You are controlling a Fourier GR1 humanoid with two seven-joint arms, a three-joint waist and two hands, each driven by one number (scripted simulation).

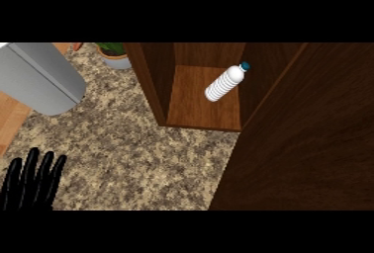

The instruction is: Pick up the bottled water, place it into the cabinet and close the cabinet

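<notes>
White bottled water (225,83) tilted inside open cabinet (203,106).

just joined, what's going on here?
Nothing is being handled right now. The water bottle with its blue cap is inside the wooden cabinet, and no hand touches it. The cabinet door stands open at the right, so closing it is what remains. The left hand rests open at the lower left over the granite counter. The right hand is out of view.

readable text: none | bottled water (225,83): no legible label | cabinet (196,106): no lettering or numbers
</notes>
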